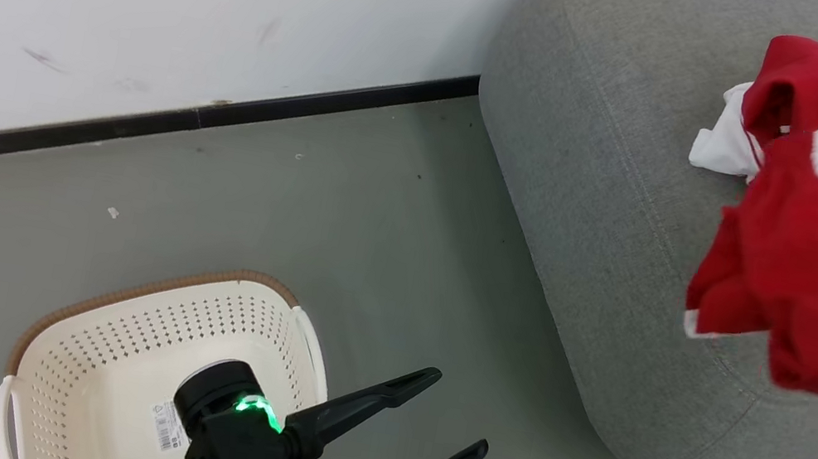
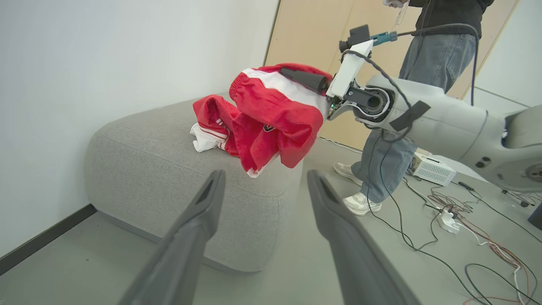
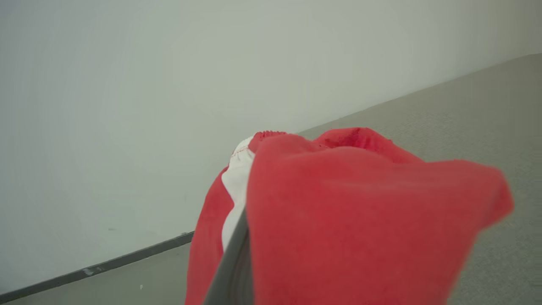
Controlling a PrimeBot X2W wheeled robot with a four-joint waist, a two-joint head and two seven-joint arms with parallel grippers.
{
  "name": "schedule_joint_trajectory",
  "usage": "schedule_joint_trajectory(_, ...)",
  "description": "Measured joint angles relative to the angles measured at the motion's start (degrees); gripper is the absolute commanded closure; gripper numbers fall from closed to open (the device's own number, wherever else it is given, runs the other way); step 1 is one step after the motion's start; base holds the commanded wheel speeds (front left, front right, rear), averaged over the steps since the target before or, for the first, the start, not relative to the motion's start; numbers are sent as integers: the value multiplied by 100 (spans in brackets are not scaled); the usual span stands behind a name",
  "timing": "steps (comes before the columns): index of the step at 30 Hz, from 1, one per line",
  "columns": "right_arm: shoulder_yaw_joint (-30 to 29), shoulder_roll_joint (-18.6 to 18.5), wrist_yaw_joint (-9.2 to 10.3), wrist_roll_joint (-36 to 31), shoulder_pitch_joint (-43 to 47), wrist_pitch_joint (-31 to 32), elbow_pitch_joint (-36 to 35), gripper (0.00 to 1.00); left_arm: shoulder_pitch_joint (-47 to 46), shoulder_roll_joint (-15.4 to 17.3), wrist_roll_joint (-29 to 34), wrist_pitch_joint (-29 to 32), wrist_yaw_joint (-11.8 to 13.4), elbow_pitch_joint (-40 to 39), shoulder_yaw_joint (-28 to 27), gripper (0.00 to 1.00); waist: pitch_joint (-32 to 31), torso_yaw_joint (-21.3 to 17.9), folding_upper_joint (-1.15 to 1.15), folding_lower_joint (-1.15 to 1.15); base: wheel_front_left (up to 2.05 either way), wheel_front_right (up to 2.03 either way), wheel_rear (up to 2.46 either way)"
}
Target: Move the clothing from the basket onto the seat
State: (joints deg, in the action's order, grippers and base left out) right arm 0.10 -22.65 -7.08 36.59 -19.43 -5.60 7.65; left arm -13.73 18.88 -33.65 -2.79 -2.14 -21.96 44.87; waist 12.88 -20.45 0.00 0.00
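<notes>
The robot's right gripper (image 2: 296,76) is clamped on soft bright red clothing with white panels (image 1: 785,245), which hangs draped over its dark fingers at the edge of the large grey woven-fabric seat (image 1: 589,211). A red-and-white fold rests on the cushion's top beside the hanging cloth. The left gripper (image 1: 457,410), fingers spread wide and holding nothing, hangs over the grey floor (image 1: 373,240) just beside the cream perforated plastic basket with a brown rim (image 1: 103,344), which stands on the floor well apart from the seat. A person in jeans (image 2: 423,84) stands behind the right arm.
</notes>
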Motion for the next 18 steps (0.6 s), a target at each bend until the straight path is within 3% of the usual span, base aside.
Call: schedule_joint_trajectory(18, -1871, -621, 1, 243, -2273, 669, 1329, 100, 1, 156, 52, 274, 278, -24, -157, 0, 601, 448, 0, 0, 0, 0, 0)
